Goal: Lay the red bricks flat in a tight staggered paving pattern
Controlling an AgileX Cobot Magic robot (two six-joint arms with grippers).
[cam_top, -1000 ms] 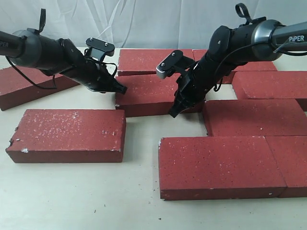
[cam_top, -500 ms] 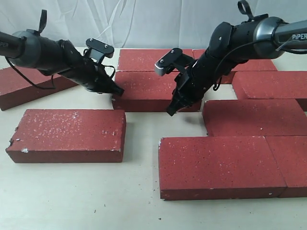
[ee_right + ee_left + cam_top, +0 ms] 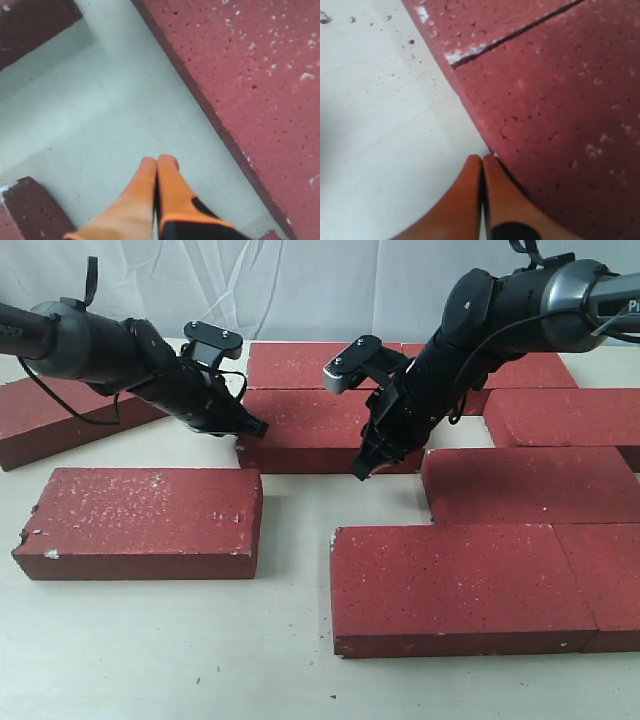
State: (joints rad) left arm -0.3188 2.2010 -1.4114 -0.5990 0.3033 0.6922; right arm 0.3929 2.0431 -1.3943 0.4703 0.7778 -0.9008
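Exterior: the red bricks [image 3: 450,580] all lie flat on the counter [image 3: 150,650]. The right side is packed tight. The middle brick [image 3: 305,430] sits against the back row, with bare counter showing past its right end. The left gripper [image 3: 257,427] is at that brick's left end and the right gripper [image 3: 360,472] is at its front face near the right end. Looks like a two-point nudge. Suggest the left pushes low and square along the brick's length while the right only fences the front edge, so the brick doesn't yaw. A loose brick [image 3: 140,515] at front-left and an angled brick [image 3: 50,415] at far left are not yet placed.

Left wrist: jaws together, nothing held. The fingertips [image 3: 492,165] are at the brick's edge partway along its end. Contact this close to a corner may slip off, so move further along the end face.

Right wrist: jaws together, empty, with the fingertips [image 3: 167,162] over bare counter just beside the brick's long edge. I can't tell if they touch it. Close that gap gently before loading.
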